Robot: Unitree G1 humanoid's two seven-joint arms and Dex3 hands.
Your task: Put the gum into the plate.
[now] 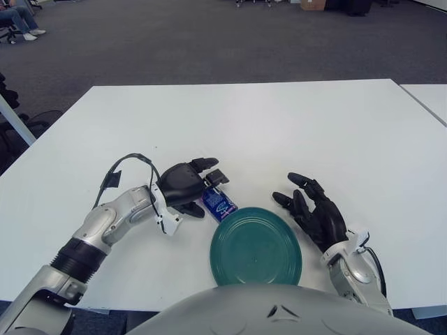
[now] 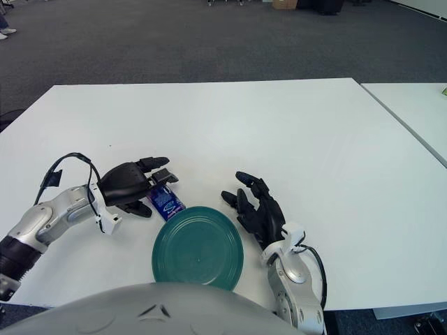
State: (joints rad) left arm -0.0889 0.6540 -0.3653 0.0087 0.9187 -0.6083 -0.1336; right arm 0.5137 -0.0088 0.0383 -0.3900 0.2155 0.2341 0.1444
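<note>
I see my left hand [image 1: 187, 186] down on the white tabletop [image 1: 279, 132], just left of the gum [image 1: 218, 203]. Its fingers [image 1: 209, 170] are partly curled, the upper 2 reaching over the far end of the pack and the thumb lying low on the near side, so the hand brackets the gum. I cannot tell whether the fingertips actually press on the pack; it lies flat on the tabletop and is not lifted.

My right hand [image 2: 257, 208] shows just right of the plate [image 1: 256, 246], palm turned inward, fingers spread and relaxed, holding nothing.

The gum is 1 small blue pack with white print, lying at an angle with its near end right at the plate's far-left rim. Whether it touches the rim I cannot tell.

The plate is 1 round dark green dish at the near edge of the tabletop, between my 2 hands. Nothing lies in it.

A second white tabletop [image 1: 427, 98] stands at the far right, apart from mine by a narrow gap.
</note>
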